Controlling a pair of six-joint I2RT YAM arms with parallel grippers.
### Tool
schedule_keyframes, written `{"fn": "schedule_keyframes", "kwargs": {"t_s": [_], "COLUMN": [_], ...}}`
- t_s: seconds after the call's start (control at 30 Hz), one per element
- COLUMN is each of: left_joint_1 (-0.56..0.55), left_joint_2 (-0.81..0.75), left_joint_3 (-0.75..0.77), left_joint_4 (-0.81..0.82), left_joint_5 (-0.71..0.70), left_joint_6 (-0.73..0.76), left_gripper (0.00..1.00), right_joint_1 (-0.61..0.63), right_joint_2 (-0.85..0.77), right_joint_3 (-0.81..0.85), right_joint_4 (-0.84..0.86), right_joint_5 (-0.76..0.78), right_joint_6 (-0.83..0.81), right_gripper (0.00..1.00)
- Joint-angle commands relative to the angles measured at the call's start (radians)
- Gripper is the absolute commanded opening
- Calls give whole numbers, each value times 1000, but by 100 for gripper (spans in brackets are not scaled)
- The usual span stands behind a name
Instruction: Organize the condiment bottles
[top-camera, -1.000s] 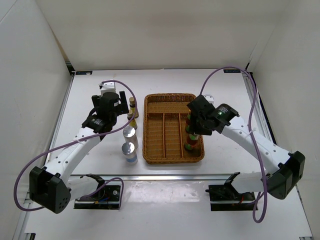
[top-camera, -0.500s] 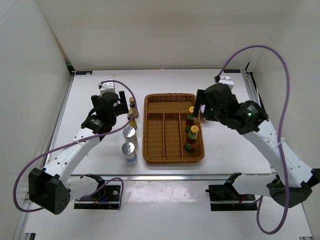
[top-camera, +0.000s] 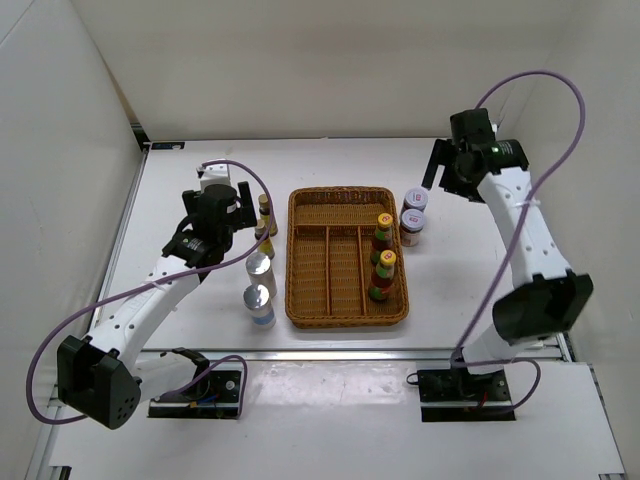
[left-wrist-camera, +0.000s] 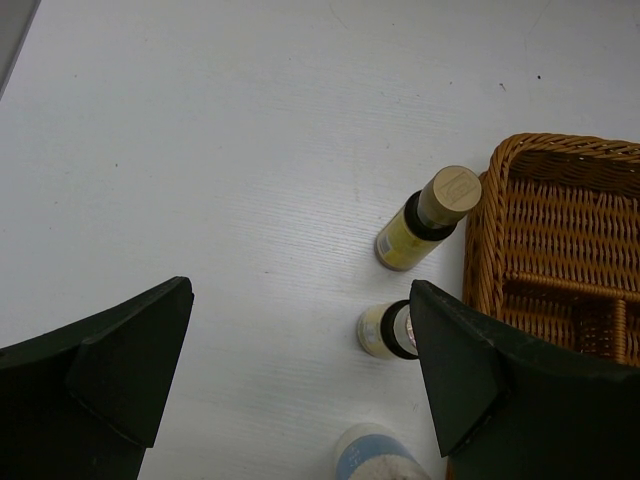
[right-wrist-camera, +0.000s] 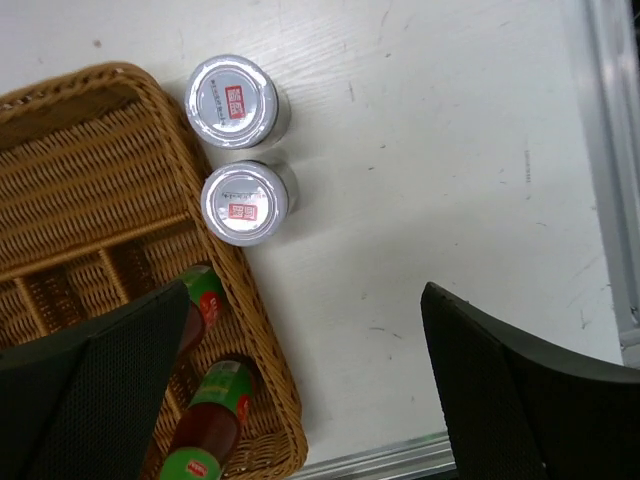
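Two red yellow-capped sauce bottles (top-camera: 383, 232) (top-camera: 379, 275) stand in the right compartment of the wicker tray (top-camera: 345, 262); the right wrist view shows them (right-wrist-camera: 213, 418) from above. Two purple-lidded jars (top-camera: 415, 200) (top-camera: 412, 226) stand just right of the tray, and in the right wrist view their lids (right-wrist-camera: 232, 100) (right-wrist-camera: 244, 203) look silvery. Left of the tray stand two small dark yellow-labelled bottles (left-wrist-camera: 430, 215) (left-wrist-camera: 385, 330) and two silver-topped white cylinders (top-camera: 261, 268) (top-camera: 258, 300). My left gripper (top-camera: 238, 212) (left-wrist-camera: 300, 300) hovers open above the small bottles. My right gripper (top-camera: 443, 172) (right-wrist-camera: 305, 295) is open and empty, high at the back right.
The tray's left and middle compartments (top-camera: 318, 262) hold nothing. White walls close in the table's back and sides. A metal rail (right-wrist-camera: 605, 150) runs along the table's right edge. Bare table (top-camera: 460, 280) lies right of the tray.
My right gripper opened, let go of a sauce bottle in the tray's right compartment, then rose and swung to the back right. The left arm has not moved.
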Motion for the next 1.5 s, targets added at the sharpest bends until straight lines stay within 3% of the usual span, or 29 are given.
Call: {"fn": "schedule_keyframes", "kwargs": {"t_s": [0.0,0.27,0.6,0.83,1.0,1.1,1.23,1.3,1.33,1.43,1.47], "left_joint_1": [0,0,0,0,0,0,0,0,0,0,0], "left_joint_2": [-16,-5,-5,4,13,13,22,22,22,22,22], "left_joint_3": [34,34,34,34,34,34,34,34,34,34,34], "left_joint_4": [3,3,3,3,3,3,3,3,3,3,3], "left_joint_5": [0,0,0,0,0,0,0,0,0,0,0], "left_joint_6": [-4,-4,-4,-4,-4,-4,-4,-4,-4,-4,-4], "left_gripper": [100,100,100,100,100,100,100,100,100,100,100], "right_joint_1": [-49,-49,-58,-58,-58,-58,-58,-58,-58,-58,-68], "right_joint_2": [74,393,522,544,519,478,418,418,418,444,462], "right_joint_3": [61,190,212,166,166,166,187,219,220,244,244], "right_joint_4": [71,79,116,163,163,172,185,185,185,176,176], "right_joint_5": [-188,-282,-284,-265,-221,-175,-133,-133,-133,-146,-146], "right_joint_6": [-85,-132,-120,-151,-151,-151,-151,-151,-161,-161,-170], "right_gripper": [100,100,100,71,40,27,22,29,54,88,90]}}
